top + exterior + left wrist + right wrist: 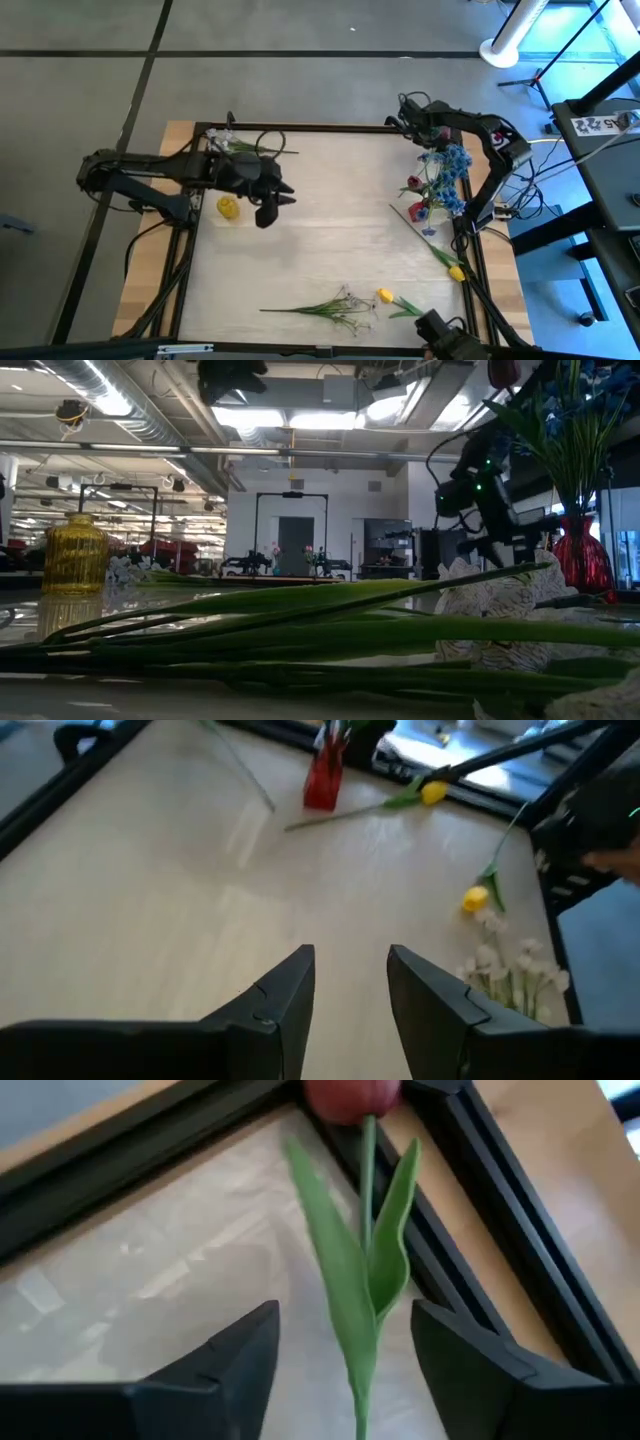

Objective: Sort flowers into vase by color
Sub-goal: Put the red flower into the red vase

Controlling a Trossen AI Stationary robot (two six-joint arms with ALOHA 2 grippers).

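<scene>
A dark red tulip (365, 1200) lies at the table's far right corner, its head (350, 1095) against the black frame. My right gripper (345, 1370) (408, 122) is open and points steeply down over it. The stem runs between the two fingers and touches neither. My left gripper (350, 990) (278, 207) hangs open over bare table beside the yellow vase (228, 207). The red vase (418, 212) holds blue flowers (450, 165) and a red bloom (413, 183). A white sprig (335, 305) and two yellow tulips (385, 296) (456, 272) lie flat on the table.
White flowers (230, 145) lie at the far left corner, by the left arm. A black frame (300, 127) runs round the tabletop. A dark device (450, 335) stands at the near right edge. The middle of the table (330, 220) is bare and whitish.
</scene>
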